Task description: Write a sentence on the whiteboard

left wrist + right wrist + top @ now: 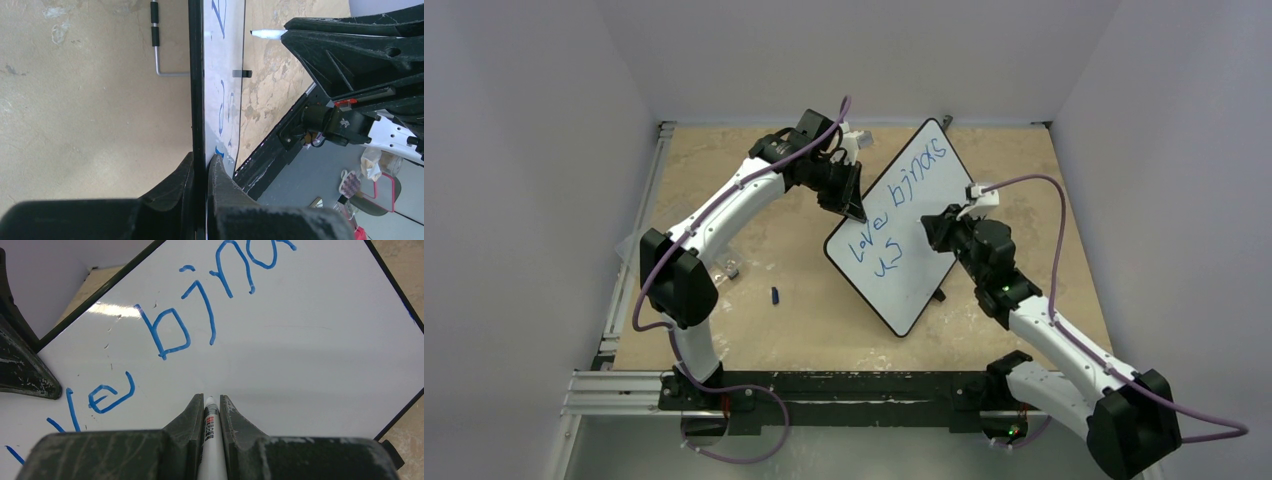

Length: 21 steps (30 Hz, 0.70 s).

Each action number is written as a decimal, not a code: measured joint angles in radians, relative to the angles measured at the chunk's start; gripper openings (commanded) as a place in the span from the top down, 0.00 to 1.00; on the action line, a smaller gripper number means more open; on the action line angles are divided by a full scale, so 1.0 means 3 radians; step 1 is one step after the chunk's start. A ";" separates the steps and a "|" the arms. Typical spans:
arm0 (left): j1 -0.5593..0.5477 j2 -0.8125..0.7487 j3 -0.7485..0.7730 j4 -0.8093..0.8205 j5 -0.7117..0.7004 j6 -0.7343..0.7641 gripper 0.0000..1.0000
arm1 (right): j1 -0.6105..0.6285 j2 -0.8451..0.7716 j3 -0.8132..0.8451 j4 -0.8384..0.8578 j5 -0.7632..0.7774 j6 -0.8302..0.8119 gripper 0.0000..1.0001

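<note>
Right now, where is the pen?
The pen is pinched in the right gripper, pointing at the whiteboard just below the blue sentence in the right wrist view.

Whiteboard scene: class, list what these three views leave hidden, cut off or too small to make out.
- Right wrist view: the sentence runs off the top edge, and the right end effector covers its lower left.
- Left wrist view: the whiteboard is seen nearly edge-on, so its writing is unreadable.
- Top view: the small blue object left of the whiteboard is too small to identify.
</note>
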 measured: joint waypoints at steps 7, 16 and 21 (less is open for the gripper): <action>0.0000 0.0000 0.0000 0.0000 0.0000 -0.0001 1.00 | -0.0080 0.0067 0.0000 0.0069 -0.0095 0.0014 1.00; 0.0000 -0.0004 0.0001 0.0001 0.0014 -0.0014 1.00 | -0.0089 0.0178 0.0000 0.0079 -0.0235 0.0027 1.00; -0.0004 -0.0009 0.0000 -0.0001 0.0010 -0.0024 1.00 | -0.0098 0.0243 0.0000 0.0136 -0.0338 0.0020 1.00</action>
